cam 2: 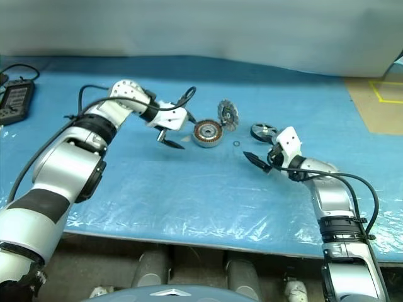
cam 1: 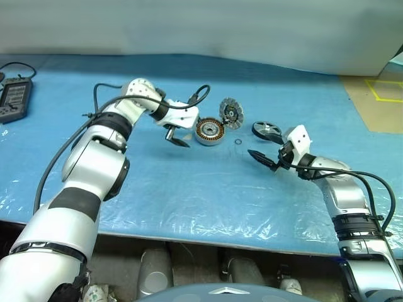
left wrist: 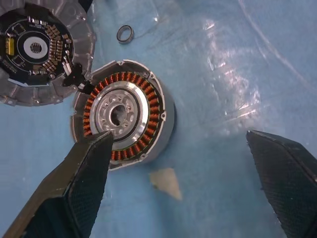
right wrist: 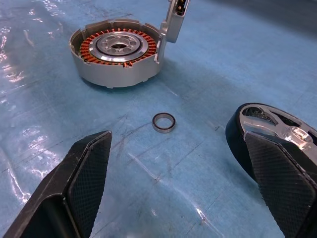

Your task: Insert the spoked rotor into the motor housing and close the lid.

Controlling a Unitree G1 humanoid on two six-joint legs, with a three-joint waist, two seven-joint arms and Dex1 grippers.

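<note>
At far left on the blue-covered bench [cam 1: 189, 201], a black handheld device [cam 1: 15, 99] with a cable. Next, left gripper [cam 1: 177, 138] hanging just left of the motor housing [cam 1: 210, 132], fingers [left wrist: 84, 183] spread wide and holding nothing. Housing flat on the bench, copper windings up, no rotor inside. Propped against its far right edge, tilted on its rim, the lid [cam 1: 230, 113], inner face with dark centre showing. Just right of the housing, a small metal ring [right wrist: 163, 122] lying loose. Further right, spoked rotor [cam 1: 267, 131] flat on the bench, just beside the right gripper [cam 1: 269, 158], fingers [right wrist: 81, 186] wide apart, empty.
</note>
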